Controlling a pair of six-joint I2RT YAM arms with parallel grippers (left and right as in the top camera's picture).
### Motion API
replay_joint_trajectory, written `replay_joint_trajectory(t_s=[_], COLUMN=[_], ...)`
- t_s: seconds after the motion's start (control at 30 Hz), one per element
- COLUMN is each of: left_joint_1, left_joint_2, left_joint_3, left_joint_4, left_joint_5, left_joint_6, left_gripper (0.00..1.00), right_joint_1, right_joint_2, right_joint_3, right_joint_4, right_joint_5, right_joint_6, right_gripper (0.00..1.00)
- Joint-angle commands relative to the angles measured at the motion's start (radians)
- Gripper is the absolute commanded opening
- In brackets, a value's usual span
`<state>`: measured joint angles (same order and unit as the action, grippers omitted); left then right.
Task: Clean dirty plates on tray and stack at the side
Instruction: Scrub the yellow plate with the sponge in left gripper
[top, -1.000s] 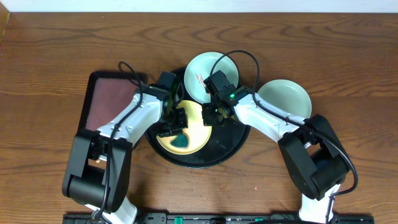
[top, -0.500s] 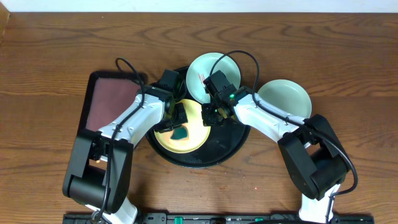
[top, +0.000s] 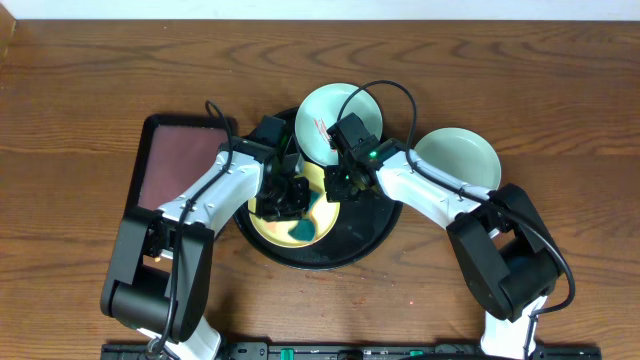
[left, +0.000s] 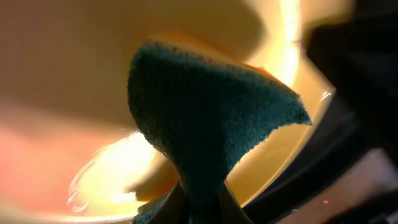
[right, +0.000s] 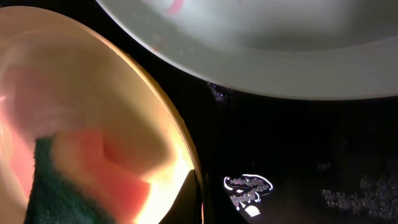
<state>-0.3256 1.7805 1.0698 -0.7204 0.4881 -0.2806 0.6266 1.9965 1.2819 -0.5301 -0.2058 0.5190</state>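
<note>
The pale yellow plate (top: 268, 228) lies on the round black tray (top: 365, 228). My left gripper (top: 284, 196) is shut on a green-and-orange sponge (top: 302, 231) pressed onto that plate; the left wrist view shows the sponge (left: 205, 124) against the yellow plate (left: 74, 62). My right gripper (top: 338, 184) is shut on the yellow plate's right rim (right: 168, 124), fingers (right: 194, 202) either side of it. An aqua plate (top: 335, 112) with a red smear rests at the tray's back, also seen from the right wrist (right: 280, 56). A second aqua plate (top: 458, 156) sits on the table to the right.
A rectangular black-rimmed tray (top: 175, 160) with a reddish-brown inside lies left of the round tray, under my left arm. The table is brown wood (top: 520, 70). The black tray's floor (right: 298, 155) carries wet patches with white glare.
My left gripper has swept the sponge over the yellow plate, first up and then down to the right. The right gripper has stayed on the rim.
</note>
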Motion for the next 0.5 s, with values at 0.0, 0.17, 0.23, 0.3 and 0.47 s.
replay_joint_trajectory(t_s=[0.0, 0.17, 0.23, 0.3, 0.47], left_joint_1=[-0.001, -0.001, -0.001, -0.001, -0.001], left_joint_2=[0.013, 0.013, 0.013, 0.013, 0.013], left_joint_3=[-0.008, -0.008, -0.008, -0.008, -0.008], left_joint_4=[0.058, 0.101, 0.097, 0.08, -0.026], left_joint_5=[-0.01, -0.422, -0.568, -0.62, -0.658], left_joint_6=[0.032, -0.215, -0.302, -0.338, -0.402], left_gripper=[0.08, 0.07, 0.07, 0.07, 0.08], right_joint_1=[-0.003, -0.003, -0.003, -0.003, -0.003], right_joint_2=[0.027, 0.027, 0.027, 0.027, 0.027], right_joint_3=[0.009, 0.009, 0.009, 0.009, 0.009], right_joint_4=[-0.008, -0.008, -0.008, -0.008, -0.008], right_joint_5=[0.04, 0.04, 0.04, 0.04, 0.04], right_joint_6=[0.015, 0.015, 0.015, 0.015, 0.015], right_gripper=[0.01, 0.01, 0.01, 0.01, 0.01])
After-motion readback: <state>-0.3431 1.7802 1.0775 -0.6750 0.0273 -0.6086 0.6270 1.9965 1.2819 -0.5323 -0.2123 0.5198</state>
